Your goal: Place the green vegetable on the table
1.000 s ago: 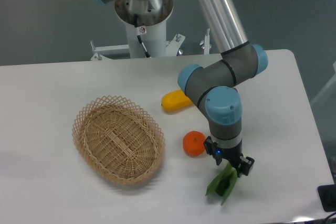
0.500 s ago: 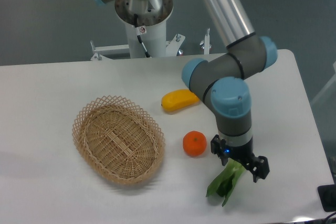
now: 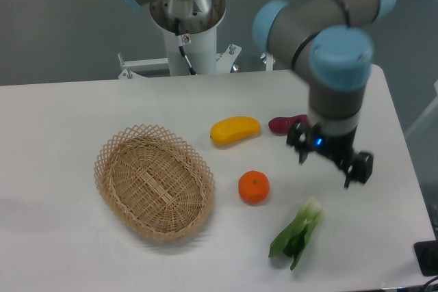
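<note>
The green vegetable lies free on the surface, long axis diagonal, pale stem end uppermost. The hand hangs above and right of it, jaws spread, holding nothing. Orange sits left; basket, yellow piece, purple piece lie farther off.

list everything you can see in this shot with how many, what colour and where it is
green vegetable: 1, dark green leaves with pale stem end, lying on the table near the front right, free of the gripper
orange: 1, orange, middle of the table, right of the basket
yellow fruit: 1, yellow, behind the orange
purple vegetable: 1, purple, right of the yellow fruit, partly hidden by the arm
wicker basket: 1, tan, left of centre, nothing in it
table: 1, white
gripper: 1, black, open, raised above the table behind the green vegetable
</note>
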